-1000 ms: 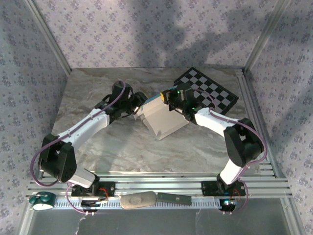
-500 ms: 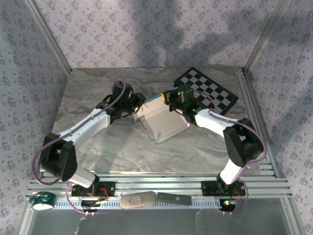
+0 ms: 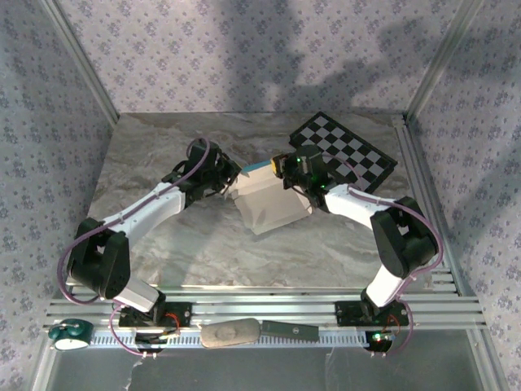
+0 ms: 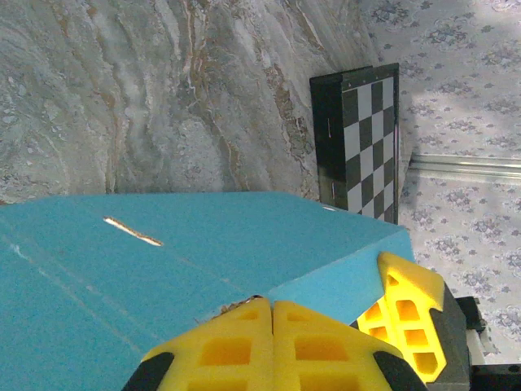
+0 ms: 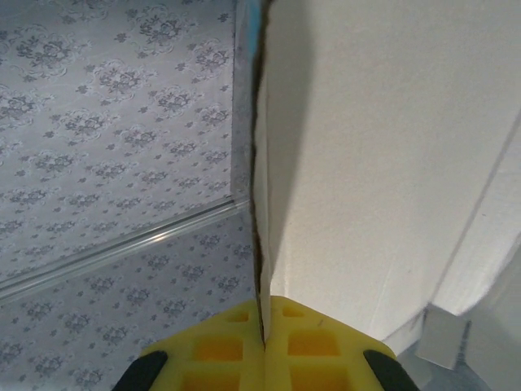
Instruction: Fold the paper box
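Observation:
The paper box (image 3: 273, 204) stands half folded at the middle of the marble table, its white side toward the camera and a turquoise strip along its far top edge. My left gripper (image 3: 230, 181) is at its left end, shut on a creased turquoise edge of the paper box (image 4: 163, 277), with the left gripper's tips (image 4: 273, 303) meeting at the frayed fold. My right gripper (image 3: 281, 167) holds the far right corner. In the right wrist view a thin white panel of the paper box (image 5: 391, 163) runs straight into the shut right gripper (image 5: 262, 305). One yellow finger (image 4: 407, 314) of the right gripper shows beside the turquoise side panel.
A black-and-white checkerboard (image 3: 346, 151) (image 4: 366, 138) lies flat at the back right, just behind the right arm. Patterned walls and aluminium posts close in the table on three sides. On the front rail (image 3: 423, 303) lie a teal object (image 3: 69, 332), a beige object (image 3: 230, 332) and a dark bar (image 3: 289, 329).
My left gripper has moved right up to the box and closed on its left edge. The box has shifted slightly and sits a little lower. The right gripper keeps its grip.

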Controlling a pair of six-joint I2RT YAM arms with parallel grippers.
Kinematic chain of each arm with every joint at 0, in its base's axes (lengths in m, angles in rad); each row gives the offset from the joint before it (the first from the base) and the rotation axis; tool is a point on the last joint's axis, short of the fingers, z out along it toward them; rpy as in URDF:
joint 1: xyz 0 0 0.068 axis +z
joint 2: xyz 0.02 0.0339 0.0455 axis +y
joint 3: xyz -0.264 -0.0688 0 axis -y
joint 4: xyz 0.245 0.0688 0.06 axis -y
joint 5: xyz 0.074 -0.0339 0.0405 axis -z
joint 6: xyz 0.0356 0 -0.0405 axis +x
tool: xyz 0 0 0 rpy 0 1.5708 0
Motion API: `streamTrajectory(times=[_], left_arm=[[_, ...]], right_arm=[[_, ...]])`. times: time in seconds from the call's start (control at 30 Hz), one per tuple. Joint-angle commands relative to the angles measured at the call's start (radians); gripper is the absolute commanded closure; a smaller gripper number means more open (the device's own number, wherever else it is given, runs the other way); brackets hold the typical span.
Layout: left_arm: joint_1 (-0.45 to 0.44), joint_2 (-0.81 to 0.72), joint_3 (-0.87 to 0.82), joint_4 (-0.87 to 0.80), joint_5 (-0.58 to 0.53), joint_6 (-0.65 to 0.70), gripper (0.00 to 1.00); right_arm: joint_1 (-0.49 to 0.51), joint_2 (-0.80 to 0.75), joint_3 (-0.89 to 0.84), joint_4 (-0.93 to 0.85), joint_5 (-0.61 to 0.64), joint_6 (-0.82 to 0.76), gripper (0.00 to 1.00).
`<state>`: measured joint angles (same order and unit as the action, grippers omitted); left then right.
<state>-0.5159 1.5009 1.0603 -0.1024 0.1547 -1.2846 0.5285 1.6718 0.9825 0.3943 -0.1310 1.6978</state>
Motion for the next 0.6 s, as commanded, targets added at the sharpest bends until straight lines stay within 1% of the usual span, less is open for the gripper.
streamTrajectory(times=[0.0, 0.07, 0.1, 0.13, 0.2, 0.23, 0.27, 0.33, 0.4, 0.47, 0.57], left_arm=[[0.025, -0.011, -0.004, 0.103, 0.065, 0.009, 0.91], [0.044, -0.035, -0.007, 0.104, 0.108, 0.105, 0.61], [0.045, -0.08, -0.015, 0.057, 0.084, 0.176, 0.5], [0.04, -0.129, -0.039, 0.018, 0.044, 0.235, 0.43], [0.015, -0.267, -0.128, -0.054, -0.081, 0.37, 0.31], [0.006, -0.322, -0.178, -0.067, -0.125, 0.396, 0.3], [0.003, -0.377, -0.243, -0.046, -0.126, 0.415, 0.32], [0.0, -0.46, -0.377, 0.033, -0.097, 0.445, 0.38], [-0.011, -0.529, -0.491, 0.137, -0.05, 0.478, 0.49], [-0.023, -0.559, -0.546, 0.183, -0.037, 0.51, 0.55], [-0.026, -0.543, -0.576, 0.247, -0.007, 0.564, 0.57]], right_arm=[[0.011, -0.042, -0.022, 0.014, -0.036, 0.011, 1.0], [0.0, -0.038, -0.029, 0.014, -0.045, 0.024, 1.0], [-0.008, -0.039, -0.03, 0.013, -0.053, 0.034, 1.0], [-0.017, -0.041, -0.027, 0.013, -0.061, 0.039, 1.0], [-0.043, -0.05, -0.016, -0.001, -0.084, 0.046, 1.0], [-0.052, -0.056, -0.008, -0.014, -0.09, 0.048, 1.0], [-0.062, -0.064, 0.003, -0.034, -0.1, 0.051, 1.0], [-0.083, -0.08, 0.033, -0.069, -0.123, 0.061, 1.0], [-0.104, -0.098, 0.076, -0.139, -0.149, 0.072, 1.0], [-0.12, -0.122, 0.109, -0.212, -0.165, 0.079, 1.0], [-0.138, -0.176, 0.129, -0.288, -0.164, 0.098, 1.0]])
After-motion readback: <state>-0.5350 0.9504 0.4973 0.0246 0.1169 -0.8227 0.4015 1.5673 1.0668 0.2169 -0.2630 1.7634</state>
